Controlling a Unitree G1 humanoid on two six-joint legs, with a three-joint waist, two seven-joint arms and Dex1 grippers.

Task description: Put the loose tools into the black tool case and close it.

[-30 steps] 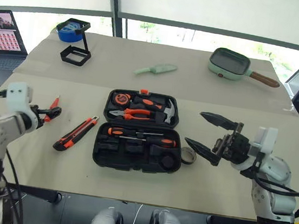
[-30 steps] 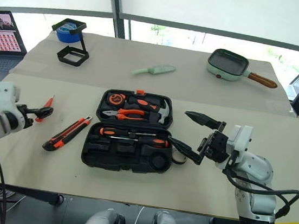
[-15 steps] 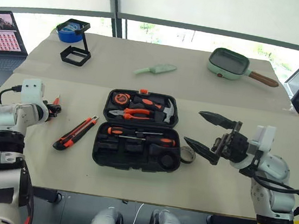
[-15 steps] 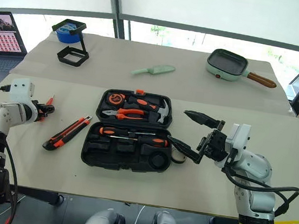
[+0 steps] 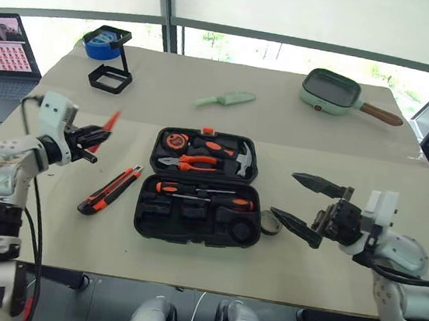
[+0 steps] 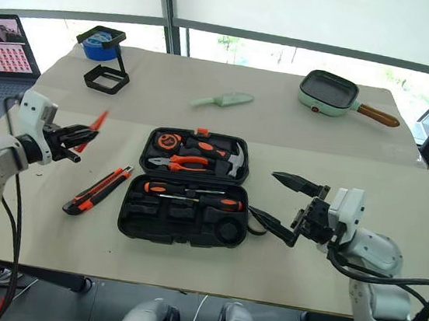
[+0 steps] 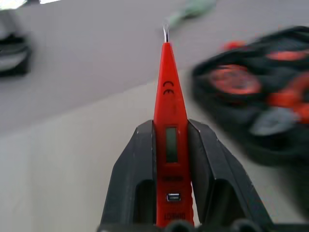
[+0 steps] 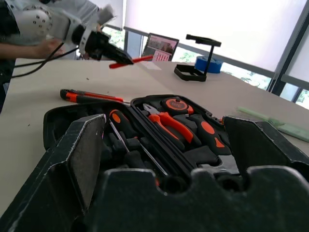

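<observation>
Head cam, L side: left gripper [image 5: 92, 139] up off the table [image 5: 185, 270], pinching the small red voltage tester pen [image 5: 110, 122], tip slanting up twd the case.
Head cam, centre: black tool case [image 5: 198, 198] lying open, lid half w/ pliers [image 5: 187, 161], hammer [image 5: 240, 157], tape measure [image 5: 175, 140]; two black-and-orange screwdrivers [image 5: 202, 196] already seated in the near half.
Head cam, loose bits: utility knife [image 5: 109, 190] on the table just L of the case; small tape roll [image 5: 271, 224] touching the case's R edge.
Head cam, R side: right gripper [image 5: 307, 204] spread wide, empty, hovering just R of the case near the roll.
L wrist cam: fingers [image 7: 133, 176] clamp the red tester pen's butt end from both sides, metal tip pointing straight out; case blurred beyond.
R wrist cam: own fingers [image 8: 79, 157] wide apart, nothing btwn them; open case right ahead, L arm holding the tester pen in the distance.
Step, my read: carrying the small tester pen over to the case.
Next move needs: swing it over a free slot in the near half, line it up w/ the slot, lower, let go.
Left after that: knife, roll, then shut the lid.
</observation>
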